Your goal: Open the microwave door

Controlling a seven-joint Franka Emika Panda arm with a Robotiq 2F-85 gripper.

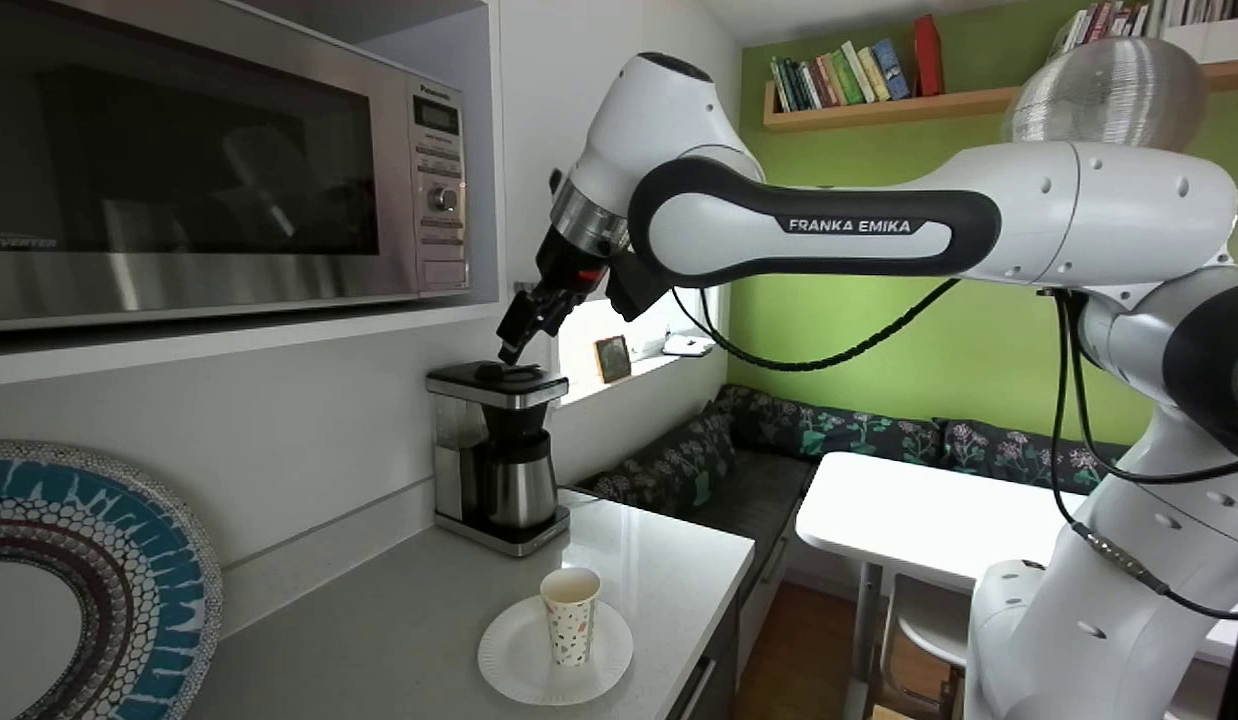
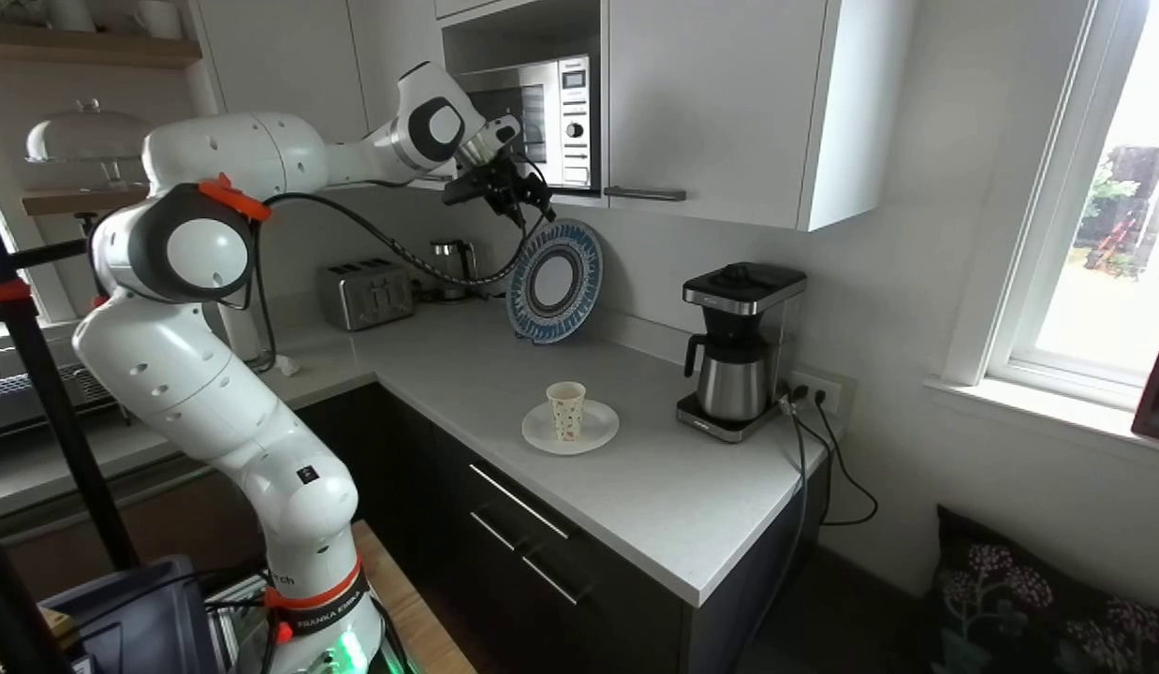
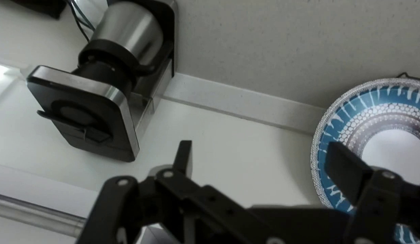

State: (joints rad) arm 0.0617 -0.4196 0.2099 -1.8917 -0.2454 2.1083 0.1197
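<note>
The microwave (image 1: 441,270) is large and silver and sits in a white cabinet niche. Its door (image 1: 179,150), a dark tinted glass panel in a steel frame, is closed and flush with the narrow button panel. The door also shows in an exterior view (image 2: 535,117), partly hidden behind the arm. My gripper (image 1: 511,342) points down in front of the cabinet, apart from the door and lower than the glass; it also shows in an exterior view (image 2: 536,213). In the wrist view my gripper (image 3: 260,147) has its fingers wide apart with nothing between them. The microwave is out of the wrist view.
A coffee maker (image 2: 734,384) stands on the counter (image 2: 636,487) below. A paper cup (image 2: 566,412) stands on a white plate (image 2: 542,440). A round blue patterned platter (image 2: 589,271) leans on the wall. A cabinet handle (image 2: 645,194) juts out beside the microwave. A toaster (image 2: 369,295) stands farther back.
</note>
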